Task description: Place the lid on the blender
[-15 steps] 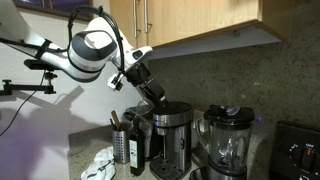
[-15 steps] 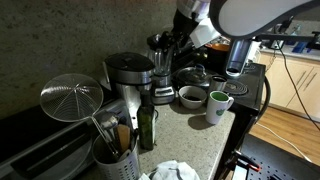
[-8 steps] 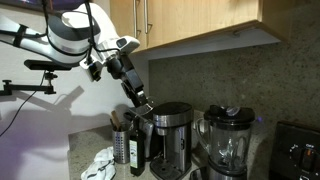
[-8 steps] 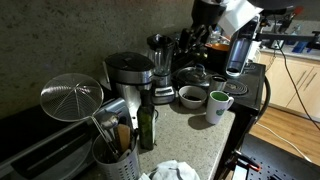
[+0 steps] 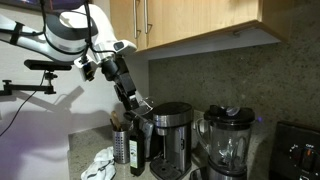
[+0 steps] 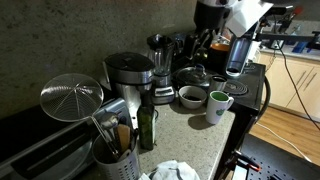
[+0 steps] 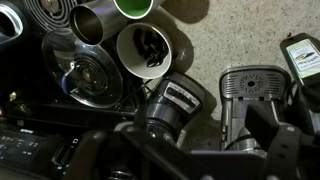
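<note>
The blender [image 5: 228, 142] is a clear jar with a side handle, right of the coffee maker. The small black lid [image 5: 230, 112] sits on top of the jar. In an exterior view the blender [image 6: 159, 66] stands against the wall with the lid [image 6: 156, 42] on it. My gripper [image 5: 143, 104] hangs above the counter, left of the coffee maker's top and apart from the blender. It also shows high up in an exterior view [image 6: 208, 38]. In the wrist view my gripper [image 7: 195, 150] is open and empty, with the blender [image 7: 178, 100] below it.
A black-and-steel coffee maker [image 5: 172, 135] stands beside the blender. An oil bottle [image 5: 135, 150] and a utensil holder [image 5: 120, 145] stand left of it. A bowl [image 6: 190, 96], a green mug [image 6: 218, 102] and a glass pot [image 6: 190, 76] lid sit nearby. Cabinets hang overhead.
My arm has swung sideways away from the blender's top. The gripper has drawn off sideways past the coffee maker. The lid has stayed on the jar.
</note>
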